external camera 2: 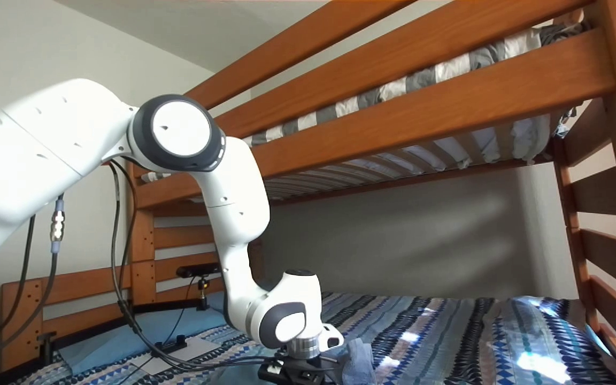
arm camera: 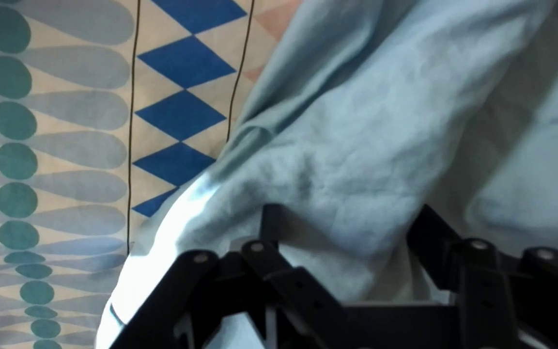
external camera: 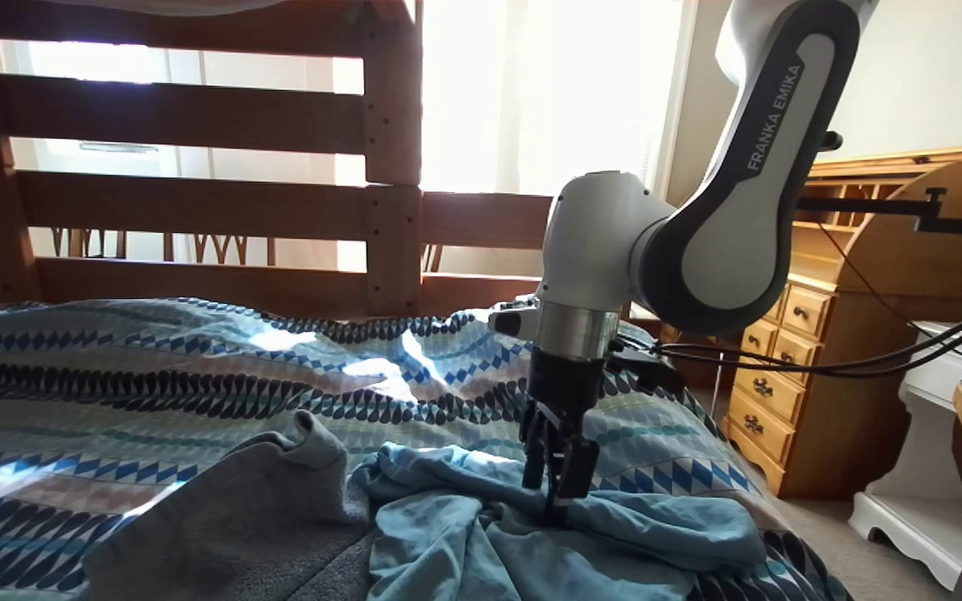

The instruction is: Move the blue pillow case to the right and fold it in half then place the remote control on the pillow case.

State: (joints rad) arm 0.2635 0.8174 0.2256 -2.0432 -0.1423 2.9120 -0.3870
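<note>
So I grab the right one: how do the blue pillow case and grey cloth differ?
The blue pillow case is light teal; the grey cloth is duller. The pillow case lies in low folds; the grey cloth rises to a curled peak. The tool is at the pillow case, not the grey cloth. Both lie on the patterned quilt.

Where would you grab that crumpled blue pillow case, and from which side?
Probably by the raised fold of the blue pillow case, from straight above: the cloth bunches up there, which should give something to pinch. In the wrist view, that raised fold shows between the parted jaws.
</note>
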